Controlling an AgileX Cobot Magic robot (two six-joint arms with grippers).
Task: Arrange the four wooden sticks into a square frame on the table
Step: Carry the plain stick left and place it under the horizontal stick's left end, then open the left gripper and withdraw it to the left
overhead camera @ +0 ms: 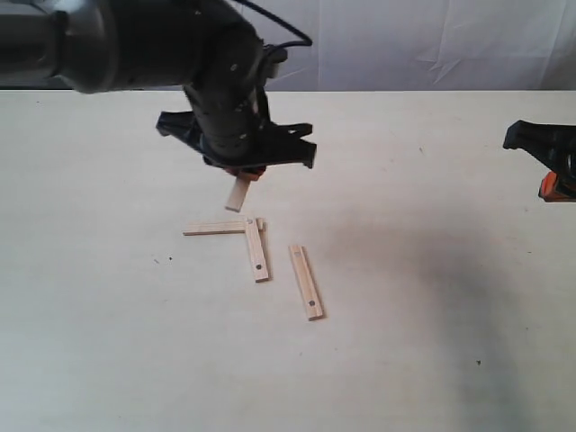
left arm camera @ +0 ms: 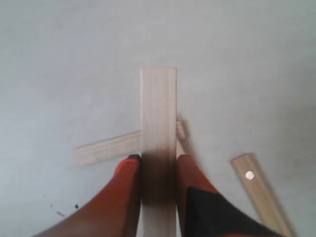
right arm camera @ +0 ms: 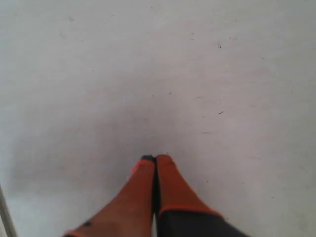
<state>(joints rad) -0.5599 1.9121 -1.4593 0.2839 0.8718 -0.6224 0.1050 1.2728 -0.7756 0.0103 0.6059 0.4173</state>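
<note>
**Left gripper.** The left gripper (left arm camera: pixel 157 161) is clamped across the narrow width of the held stick (overhead camera: pixel 237 193). The stick hangs tilted above the table (overhead camera: pixel 432 315) and is not touching it.

**Right gripper.** The right gripper (right arm camera: pixel 155 160) is closed on nothing. It is parked at 3 o'clock in the exterior view, well apart from the work.

**Sticks on the table.**
- The crosswise stick (overhead camera: pixel 214 229) and the corner stick (overhead camera: pixel 257 254) meet at one end in an L, at 6 o'clock of the held stick.
- The loose stick (overhead camera: pixel 306 283) lies at 4 o'clock of that corner, near it but apart.

**Handling.**
- The sticks are judged light, stiff and thin.
- Smooth faces may let a stick pivot between the orange pads (left arm camera: pixel 129 170).
- A hold across the width near mid-length is judged steadier.
- Laid sticks are likely to be shifted by the slightest brush.

**Edges and room.**
- The table's far edge runs at 12 o'clock, behind the left arm.
- Open tabletop is seen from 3 to 9 o'clock around the group, so room for the square is judged ample.
- The tightest spot is the L directly under the held stick.
</note>
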